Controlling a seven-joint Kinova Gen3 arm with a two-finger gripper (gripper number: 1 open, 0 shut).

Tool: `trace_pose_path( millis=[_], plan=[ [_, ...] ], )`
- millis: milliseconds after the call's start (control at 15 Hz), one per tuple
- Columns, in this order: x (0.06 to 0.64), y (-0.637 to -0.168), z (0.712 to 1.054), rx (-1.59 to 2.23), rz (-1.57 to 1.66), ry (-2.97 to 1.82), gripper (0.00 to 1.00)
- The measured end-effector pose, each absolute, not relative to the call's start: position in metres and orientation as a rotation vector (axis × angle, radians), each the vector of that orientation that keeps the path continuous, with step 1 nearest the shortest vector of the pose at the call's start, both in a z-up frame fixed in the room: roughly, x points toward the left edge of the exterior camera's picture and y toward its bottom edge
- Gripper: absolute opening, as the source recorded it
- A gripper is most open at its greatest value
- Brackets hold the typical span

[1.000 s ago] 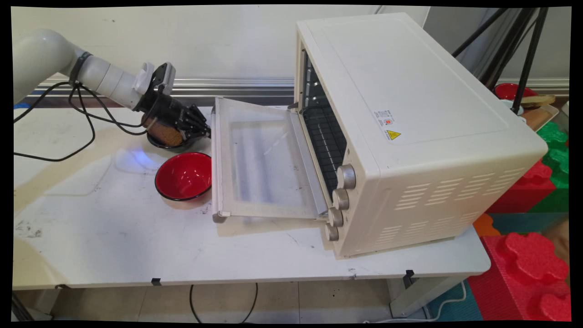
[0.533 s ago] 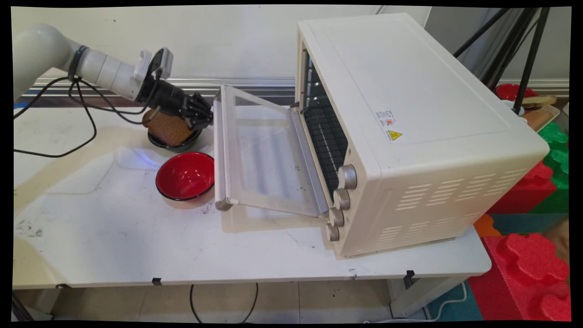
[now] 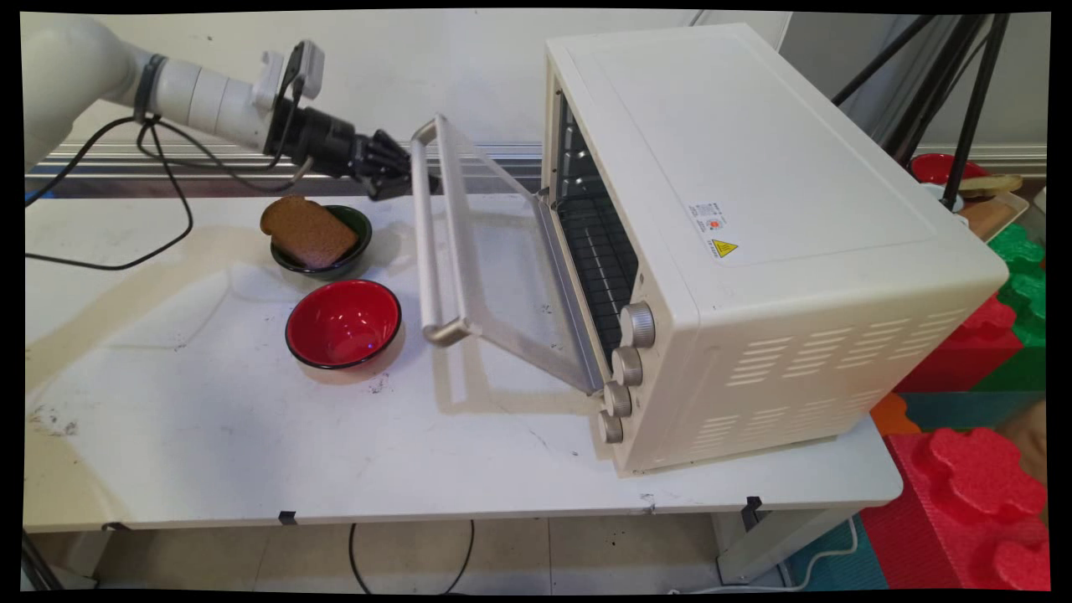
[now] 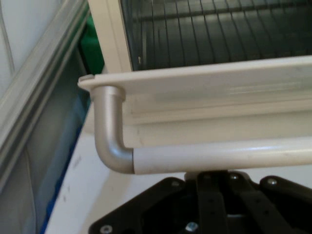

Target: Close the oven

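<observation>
The cream toaster oven fills the table's right half; its glass door hangs half open, a stiff hinged panel best taken by the smooth, probably slippery handle bar along its free edge; the gripper presses under that bar's far end (fingers hidden, grip cannot be told); at its 7 o'clock, bread in a dark bowl, then a red bowl.

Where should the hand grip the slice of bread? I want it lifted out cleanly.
Judging from its pose, grip the bread across its raised upper-left end, coming from above: it lies tilted on the dark bowl's rim, so that end overhangs with both faces free.
</observation>
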State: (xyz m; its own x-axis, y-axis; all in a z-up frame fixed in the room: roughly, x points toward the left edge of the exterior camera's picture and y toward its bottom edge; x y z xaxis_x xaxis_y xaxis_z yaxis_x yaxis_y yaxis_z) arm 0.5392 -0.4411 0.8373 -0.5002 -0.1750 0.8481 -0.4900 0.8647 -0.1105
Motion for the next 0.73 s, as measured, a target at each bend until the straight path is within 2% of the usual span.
trace_pose_path(
  millis=[733],
  plan=[
    [0.496,-0.474,0.869,0.455,0.435,-2.006,0.0]
  ],
)
